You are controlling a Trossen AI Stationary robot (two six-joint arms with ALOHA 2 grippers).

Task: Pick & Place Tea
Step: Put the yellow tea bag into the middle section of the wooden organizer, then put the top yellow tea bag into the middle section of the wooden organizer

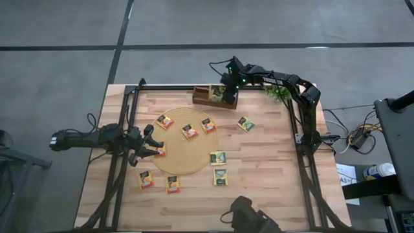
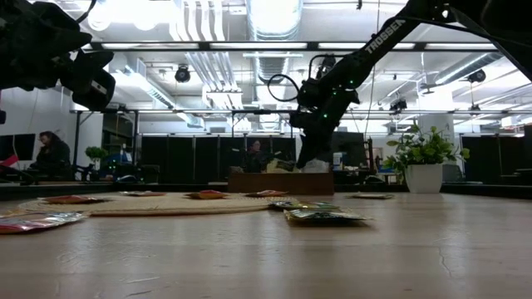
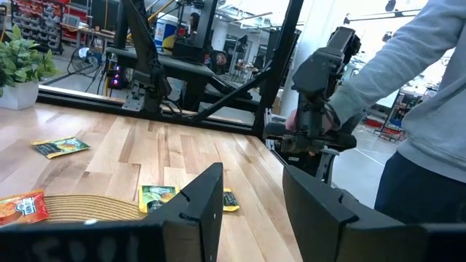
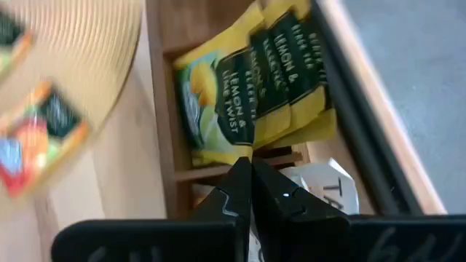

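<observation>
Flat glossy yellow-green sachets (image 4: pixel 218 109), slotted wooden tray (image 4: pixel 164 87)

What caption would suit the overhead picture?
Right pincer shut over the wooden tray; left pincer open beside the mat among scattered tea sachets.

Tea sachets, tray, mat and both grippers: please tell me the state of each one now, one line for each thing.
Left gripper: open, empty, at the mat's left edge.
Right gripper: shut, above the tray.
Wooden tray: at the table's far edge, yellow-green sachets stacked in one compartment.
Round mat: flat, some sachets on it.
Orange sachet: flat on the mat.
Green sachet: flat on the table, off the mat.
</observation>
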